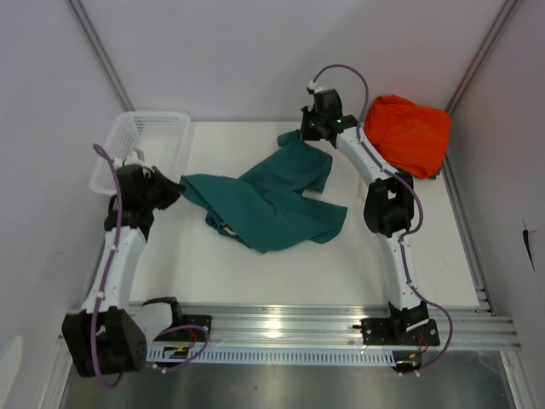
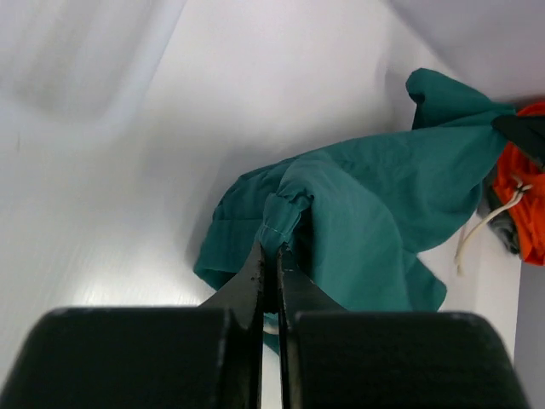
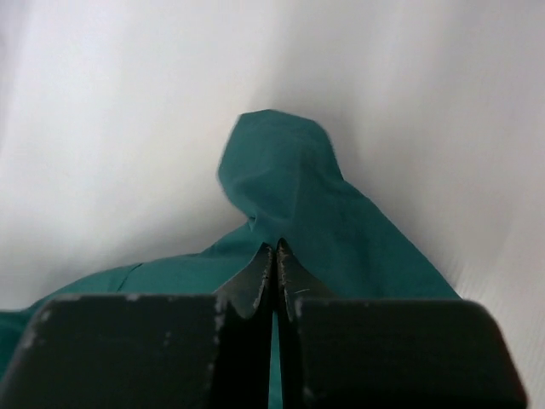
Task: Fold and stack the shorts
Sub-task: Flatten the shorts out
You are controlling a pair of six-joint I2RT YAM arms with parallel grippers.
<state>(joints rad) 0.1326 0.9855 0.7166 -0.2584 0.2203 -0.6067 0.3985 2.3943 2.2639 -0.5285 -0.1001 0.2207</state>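
Gripping shorts [image 1: 272,204]: left tool [image 2: 271,251] nipping bunched edge, right tool [image 3: 274,247] far corner; drawstring [image 2: 479,232] mostly hidden.

Overhead view looks bright and even to us, soft light from above, one hot glare patch on the metal rail [image 1: 281,322] and just a faint shadow under the shorts [image 1: 272,209]. Wrist views are softer: the black fingers [image 2: 249,285] up close look fuzzy, and the white table [image 2: 111,230] washes out into hazy streaks.

The white surface [image 1: 255,277] carries the teal shorts [image 1: 272,209], rumpled across its middle. A white basket [image 1: 162,129] sits at its far-left corner. An orange garment [image 1: 409,132] lies at the far-right corner.
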